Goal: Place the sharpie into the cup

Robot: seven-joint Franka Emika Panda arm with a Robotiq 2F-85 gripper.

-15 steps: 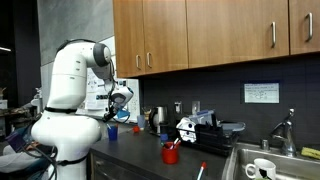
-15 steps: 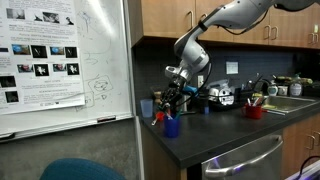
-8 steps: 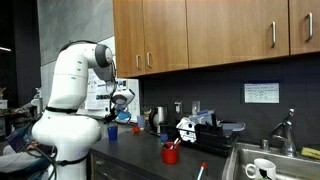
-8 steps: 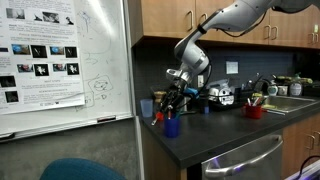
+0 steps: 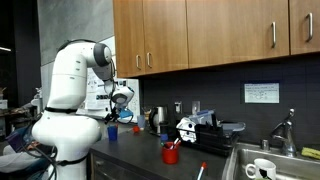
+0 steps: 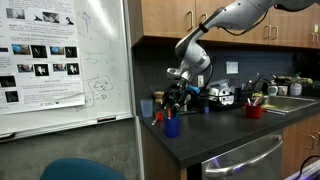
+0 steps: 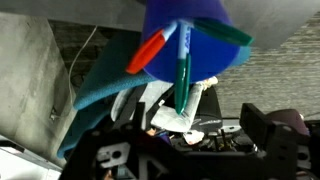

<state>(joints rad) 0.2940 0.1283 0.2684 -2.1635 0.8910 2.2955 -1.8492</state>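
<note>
In the wrist view a blue cup fills the top of the picture. A green sharpie stands in it beside an orange marker. My gripper is open. Its dark fingers stand wide on either side of the sharpie's free end and do not touch it. In both exterior views the gripper hangs just above the blue cup at the counter's end. The sharpie is too small to make out there.
A second blue cup stands behind the first. A red cup with utensils is farther along the dark counter. A sink with white mugs, a whiteboard and wooden cabinets overhead border the space.
The arm stays in place over the blue cup. No other movement shows at this size.
</note>
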